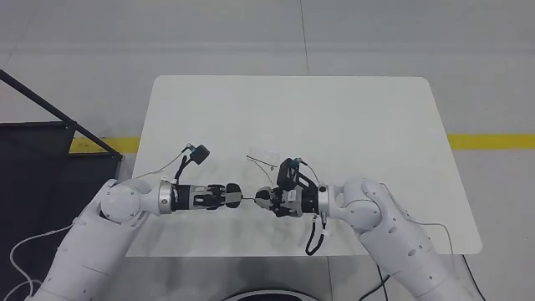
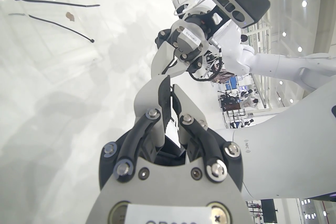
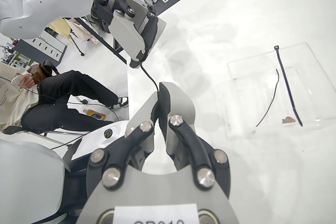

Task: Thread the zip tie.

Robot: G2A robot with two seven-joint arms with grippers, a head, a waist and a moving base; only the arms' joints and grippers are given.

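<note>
Zip tie (image 3: 150,77) spans the gap at centre frame. Left gripper (image 3: 138,62) and right gripper (image 3: 159,93) are each clamped tight on one end.

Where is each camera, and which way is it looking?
Top view: up on the robot, looking down at the table; the left arm and right arm meet near its front edge.
Left wrist view: on the left arm, looking along the left tool at the right arm opposite.
Right wrist view: on the right arm, looking along the right tool at the left arm; the zip tie runs between both tools.
Shared: both wrist views show two spare ties on a clear sheet.
</note>
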